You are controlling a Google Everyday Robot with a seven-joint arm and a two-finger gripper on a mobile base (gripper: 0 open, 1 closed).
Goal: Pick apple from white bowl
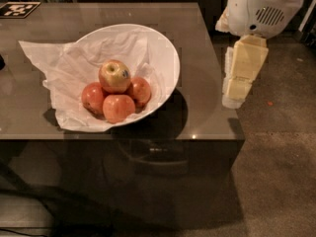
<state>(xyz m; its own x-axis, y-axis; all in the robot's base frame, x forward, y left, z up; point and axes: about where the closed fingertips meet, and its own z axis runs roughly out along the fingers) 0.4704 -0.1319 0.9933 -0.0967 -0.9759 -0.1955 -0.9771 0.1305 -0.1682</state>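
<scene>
The yellow-gold apple (114,75) with a red blush and a small dark sticker sits on top of three redder apples (117,107) in the white bowl (165,58). The bowl is tilted on the brown table and lined with crumpled white paper (59,63). My gripper (235,94) hangs down from the white arm housing (261,6) at the table's right edge, well to the right of the bowl and apart from it. It holds nothing that I can see.
The glossy brown table (207,117) has its front edge near the bowl and its right edge under the gripper. A black-and-white marker tag (17,9) lies at the far left corner. Brown carpet floor (281,157) lies to the right.
</scene>
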